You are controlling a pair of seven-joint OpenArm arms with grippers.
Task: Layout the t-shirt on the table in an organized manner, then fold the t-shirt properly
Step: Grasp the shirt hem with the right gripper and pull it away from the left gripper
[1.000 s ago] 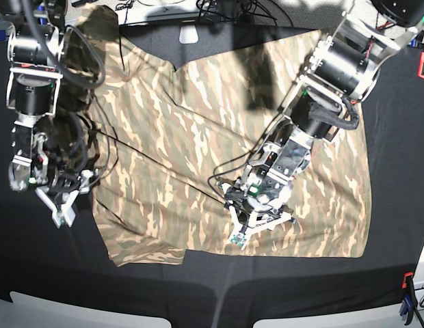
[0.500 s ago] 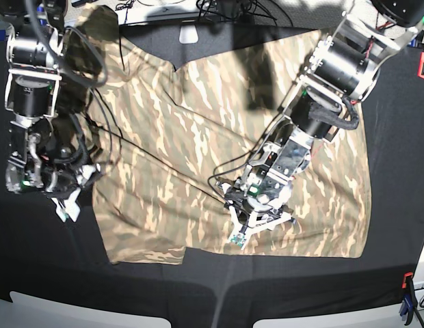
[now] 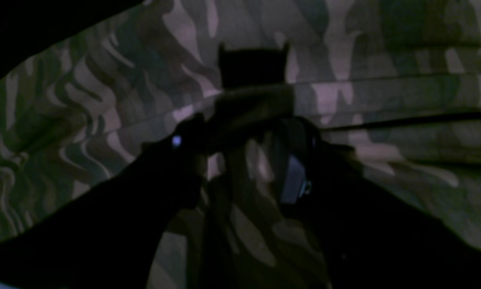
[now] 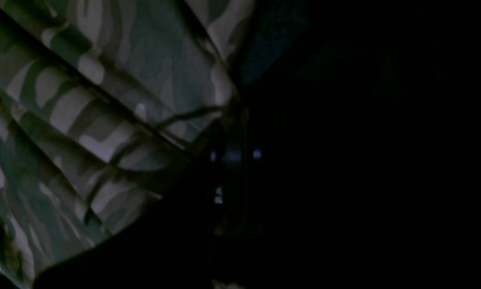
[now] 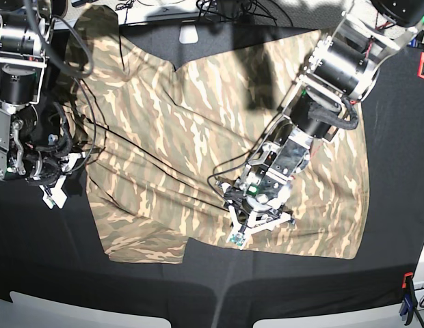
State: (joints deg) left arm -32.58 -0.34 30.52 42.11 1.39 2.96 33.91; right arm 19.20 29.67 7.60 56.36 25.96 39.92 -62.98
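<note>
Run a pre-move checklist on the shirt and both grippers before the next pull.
1. Right gripper shut at the t-shirt's side edge: ok, jaws read closed in the right wrist view.
2. Cloth actually pinched by the right gripper: cannot tell, too dark.
3. Left gripper pressing the shirt's lower middle: ok, though its jaws stand apart and a grip cannot be told.
4. Shirt flat: not ok, diagonal ridges run between the two grippers.
5. Shirt fully on the table: cannot tell, its far corner reaches the back edge.
6. Cables clear of the cloth: not ok, a black cable lies across it.

Orange clamp (image 5: 423, 65) right edge; blue clamp (image 5: 407, 301) lower right corner.
</note>
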